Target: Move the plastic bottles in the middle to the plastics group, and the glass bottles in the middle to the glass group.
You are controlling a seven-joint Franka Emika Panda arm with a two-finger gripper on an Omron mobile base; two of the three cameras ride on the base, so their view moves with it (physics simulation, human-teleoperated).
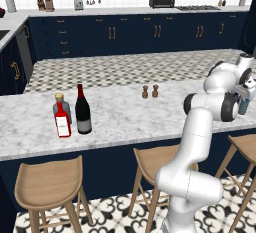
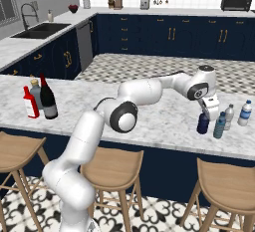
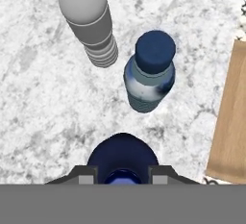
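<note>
My gripper (image 2: 206, 111) is shut on the top of the dark navy plastic bottle (image 2: 202, 124), which stands on the marble counter (image 2: 149, 121) at its right end. In the hand view the navy bottle (image 3: 122, 156) sits between my fingertips (image 3: 86, 174). Just beyond it stand a pale-blue bottle with a blue cap (image 3: 148, 74) and a clear greyish bottle (image 3: 89, 21) of the plastics group (image 2: 230, 117). The dark wine bottle (image 1: 82, 111) stands far left, right beside the red flat bottle (image 1: 62, 122) and the squat clear-grey bottle (image 1: 59, 106) of the glass group.
Two tiny brown shakers (image 1: 150, 92) stand mid-counter near the far edge. Wooden stools (image 2: 224, 186) line the counter's near side; one shows at the right of the hand view (image 3: 230, 122). The counter's near edge is close to the plastic bottles.
</note>
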